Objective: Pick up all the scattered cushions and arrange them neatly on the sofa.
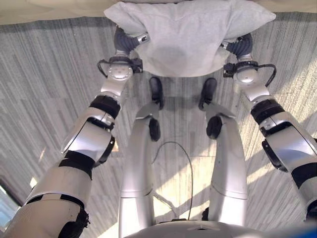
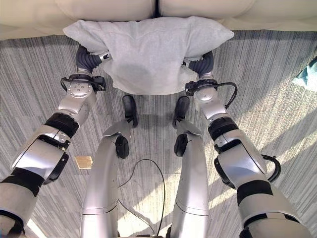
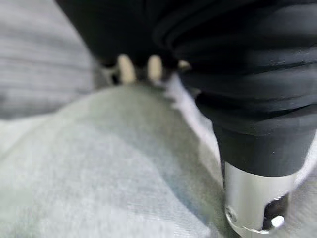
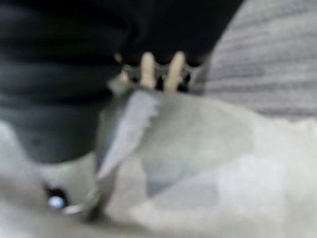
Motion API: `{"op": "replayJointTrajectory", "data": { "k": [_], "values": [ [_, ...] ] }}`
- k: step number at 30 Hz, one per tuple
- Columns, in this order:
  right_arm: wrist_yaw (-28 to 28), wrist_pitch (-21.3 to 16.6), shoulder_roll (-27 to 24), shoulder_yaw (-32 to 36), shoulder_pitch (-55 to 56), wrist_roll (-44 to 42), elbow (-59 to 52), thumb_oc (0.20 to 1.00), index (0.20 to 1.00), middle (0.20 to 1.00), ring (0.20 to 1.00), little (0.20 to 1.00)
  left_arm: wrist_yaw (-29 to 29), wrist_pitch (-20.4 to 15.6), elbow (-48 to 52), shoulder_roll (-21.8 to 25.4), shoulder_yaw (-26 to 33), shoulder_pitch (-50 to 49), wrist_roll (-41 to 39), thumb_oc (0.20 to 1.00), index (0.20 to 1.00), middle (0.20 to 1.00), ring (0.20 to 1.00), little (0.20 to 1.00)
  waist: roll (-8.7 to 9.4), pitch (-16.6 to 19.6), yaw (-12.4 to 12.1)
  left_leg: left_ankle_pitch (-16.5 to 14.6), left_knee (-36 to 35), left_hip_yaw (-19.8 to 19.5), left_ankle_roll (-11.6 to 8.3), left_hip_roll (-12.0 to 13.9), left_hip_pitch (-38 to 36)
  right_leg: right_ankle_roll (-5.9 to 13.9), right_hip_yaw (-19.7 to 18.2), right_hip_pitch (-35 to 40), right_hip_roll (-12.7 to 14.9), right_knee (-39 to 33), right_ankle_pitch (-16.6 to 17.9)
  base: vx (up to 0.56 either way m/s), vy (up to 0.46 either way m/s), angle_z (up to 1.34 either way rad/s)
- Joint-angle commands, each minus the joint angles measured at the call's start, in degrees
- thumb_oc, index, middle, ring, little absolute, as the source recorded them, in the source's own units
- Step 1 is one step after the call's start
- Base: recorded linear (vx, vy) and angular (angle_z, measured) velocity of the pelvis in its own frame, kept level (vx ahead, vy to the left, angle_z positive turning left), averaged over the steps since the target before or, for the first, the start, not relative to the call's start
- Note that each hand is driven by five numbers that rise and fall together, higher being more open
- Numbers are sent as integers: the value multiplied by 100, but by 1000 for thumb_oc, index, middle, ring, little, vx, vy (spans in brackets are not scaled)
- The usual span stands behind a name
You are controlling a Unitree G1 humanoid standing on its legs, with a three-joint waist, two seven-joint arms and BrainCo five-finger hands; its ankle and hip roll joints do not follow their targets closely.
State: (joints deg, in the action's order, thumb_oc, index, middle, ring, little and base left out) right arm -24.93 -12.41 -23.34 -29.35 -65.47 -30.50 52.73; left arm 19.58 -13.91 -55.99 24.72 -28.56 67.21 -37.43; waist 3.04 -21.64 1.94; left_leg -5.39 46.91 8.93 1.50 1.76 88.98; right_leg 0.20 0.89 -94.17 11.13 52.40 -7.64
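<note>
Cushion [image 2: 148,52], grey, soft and light, sags between left hand [image 2: 89,58] and right hand [image 2: 203,63]; finger closure hidden, cannot tell. Side-edge holds suit it, near sofa [image 2: 109,9].

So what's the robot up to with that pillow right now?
The robot holds a pale grey cushion between both hands, the left hand at one end and the right hand at the other. It is up off the striped carpet, just in front of the cream sofa. A teal thing lies farther right.
</note>
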Motion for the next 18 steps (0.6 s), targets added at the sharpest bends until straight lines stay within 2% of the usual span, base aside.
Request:
{"op": "replayJointTrajectory", "data": {
  "k": [1,6,12,15,18],
  "values": [
    [418,-637,1009,-550,-331,-259,-634,200,200,200,200,200,-53,-294,2,-457,64,161,-12,200,200,200,200,200,-131,444,47,-176,119,-834,-283,-369,97,631,57,421,-69,-379,146,-5,3,-4],
    [385,-773,793,-370,-256,-156,-1115,200,200,200,200,200,16,-420,292,-302,247,-14,-99,200,200,200,200,200,-139,595,77,-131,48,-888,-329,-343,97,634,87,421,-113,-393,164,0,0,0],
    [259,-718,348,76,228,478,-1730,200,200,200,200,200,-8,-583,1229,-276,498,-610,100,200,200,200,200,200,-192,1131,102,15,-415,-914,-410,-298,0,642,238,555,-187,-665,225,-30,-35,0],
    [237,-601,271,201,441,769,-1820,200,200,200,200,200,-54,-644,1670,-352,651,-934,151,200,200,200,200,200,-213,1107,77,124,-862,-940,-475,-257,-505,671,358,1066,-154,-990,260,-86,-43,8],
    [320,-574,245,465,957,977,-2088,200,200,200,200,200,-192,-703,2327,-533,809,-1493,258,200,200,200,200,200,-227,1014,16,245,-1505,-1004,-554,-267,-1458,704,517,1991,-126,-1370,289,-89,-51,9]
  ]
}}
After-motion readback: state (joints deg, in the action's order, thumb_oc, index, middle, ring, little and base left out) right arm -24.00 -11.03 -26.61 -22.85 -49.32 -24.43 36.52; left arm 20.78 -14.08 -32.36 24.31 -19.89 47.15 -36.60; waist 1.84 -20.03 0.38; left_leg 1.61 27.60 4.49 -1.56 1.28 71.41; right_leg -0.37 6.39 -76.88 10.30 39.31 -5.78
